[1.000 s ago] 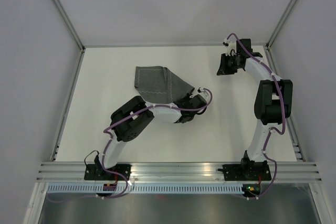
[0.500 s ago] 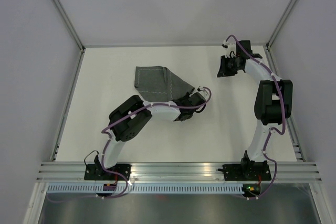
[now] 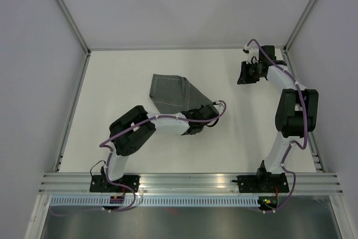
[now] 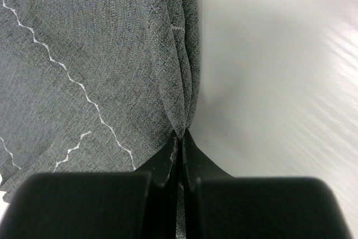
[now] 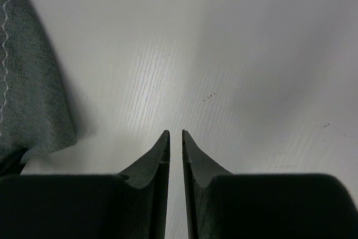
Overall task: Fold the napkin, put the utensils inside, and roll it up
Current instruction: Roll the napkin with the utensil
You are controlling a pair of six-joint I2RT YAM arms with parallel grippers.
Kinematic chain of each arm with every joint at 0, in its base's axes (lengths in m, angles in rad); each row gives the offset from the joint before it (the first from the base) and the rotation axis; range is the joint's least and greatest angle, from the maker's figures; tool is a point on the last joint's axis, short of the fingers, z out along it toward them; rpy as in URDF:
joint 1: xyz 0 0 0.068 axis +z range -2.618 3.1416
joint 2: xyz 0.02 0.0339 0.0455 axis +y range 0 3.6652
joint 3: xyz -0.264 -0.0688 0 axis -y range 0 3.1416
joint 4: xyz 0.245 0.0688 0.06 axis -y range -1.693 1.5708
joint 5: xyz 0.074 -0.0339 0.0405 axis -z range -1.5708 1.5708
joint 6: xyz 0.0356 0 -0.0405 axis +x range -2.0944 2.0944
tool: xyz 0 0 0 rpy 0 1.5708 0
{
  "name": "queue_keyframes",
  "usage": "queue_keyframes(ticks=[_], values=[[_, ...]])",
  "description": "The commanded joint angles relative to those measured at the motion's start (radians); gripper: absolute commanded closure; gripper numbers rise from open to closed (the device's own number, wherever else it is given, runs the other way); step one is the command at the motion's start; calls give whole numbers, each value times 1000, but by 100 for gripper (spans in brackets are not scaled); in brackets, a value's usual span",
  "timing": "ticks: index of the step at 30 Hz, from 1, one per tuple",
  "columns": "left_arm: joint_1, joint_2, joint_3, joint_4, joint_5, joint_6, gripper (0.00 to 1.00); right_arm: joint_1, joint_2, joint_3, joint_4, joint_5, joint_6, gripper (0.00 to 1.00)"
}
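Note:
The napkin (image 3: 172,92), a dark grey cloth with a pale wavy stitched line, lies partly folded on the white table near the middle. My left gripper (image 3: 194,113) is at the cloth's near right edge. In the left wrist view the left gripper (image 4: 182,136) is shut on a bunched fold of the napkin (image 4: 100,54). My right gripper (image 3: 244,74) hovers at the far right, apart from the cloth. In the right wrist view the right gripper (image 5: 175,134) has only a thin slit between its fingers and holds nothing; an edge of the napkin (image 5: 28,99) shows at the left. No utensils are in view.
The white table (image 3: 112,82) is bounded by a metal frame rail (image 3: 72,104) on the left, another on the right, and grey walls behind. Both arm bases sit on the rail at the near edge.
My left gripper has pulled the napkin a little to the right and nearer, and the cloth's outline has shifted. My right gripper has drifted slightly to the right.

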Motion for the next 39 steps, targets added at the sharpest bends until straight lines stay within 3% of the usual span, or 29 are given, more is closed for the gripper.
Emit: queue_keyframes(ticks=[1,12,20,31,39], values=[[-49,1,-60,-99,180,-33,98,-11,-54,-29,12,-32,-37,81],[-117,-120,-155,-138,345,-63,98,-63,-155,-125,-2,-93,-165,80],[-99,-131,-105,-217,489,-43,98,-134,-235,-178,-29,-304,-317,79],[27,-132,-83,-246,749,-47,98,-134,-436,-338,-36,-370,-499,75],[141,-118,-47,-277,973,-34,98,-128,-579,-427,-143,-470,-757,66]])
